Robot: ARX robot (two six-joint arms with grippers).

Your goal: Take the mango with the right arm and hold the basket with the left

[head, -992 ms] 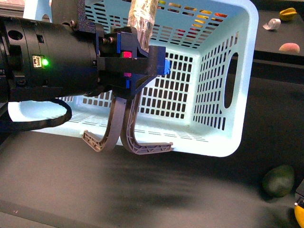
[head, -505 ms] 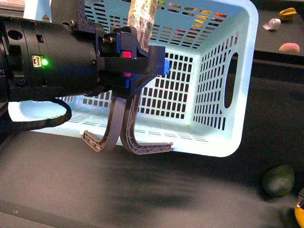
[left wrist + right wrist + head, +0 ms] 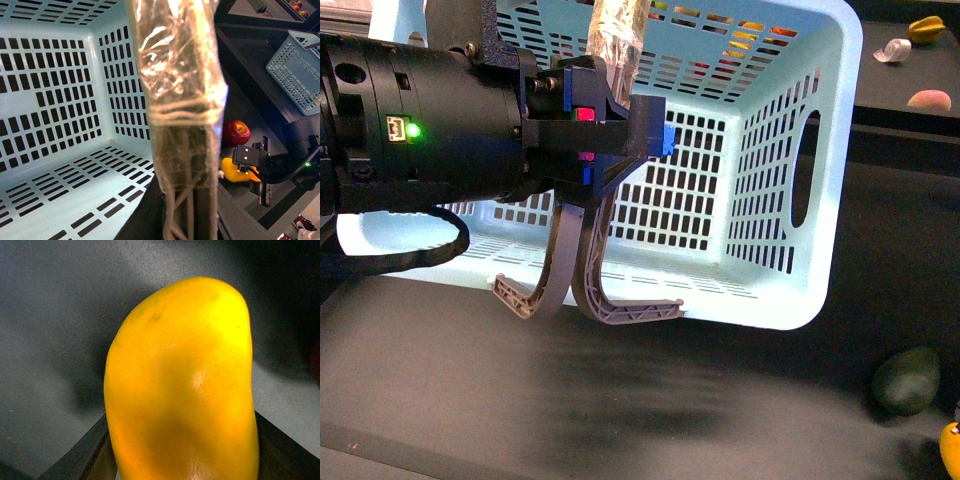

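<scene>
Half done at least, judging by both ends. Furthest left, at the basket's (image 3: 840, 150) near rim: left gripper (image 3: 582, 305), hanging down with fingers (image 3: 552, 265) drawn close together and curved tips splayed outward, placed there to steady the basket for loading. Possibly pinching the rim, but cannot tell from the front view, with finger and plastic overlapping. Right of the basket, off its front corner: dark green fruit (image 3: 907, 380), lying loose on the black surface and not the one wanted. Further right of the basket again, well apart from it: mango (image 3: 180, 365), clamped in the right gripper (image 3: 182, 452), dark jaws bearing on both flanks low down and leaving the broad end free. Gripped across the narrow width, sensibly for so smooth a skin. Pick looks secured; basket hold wants confirming.
</scene>
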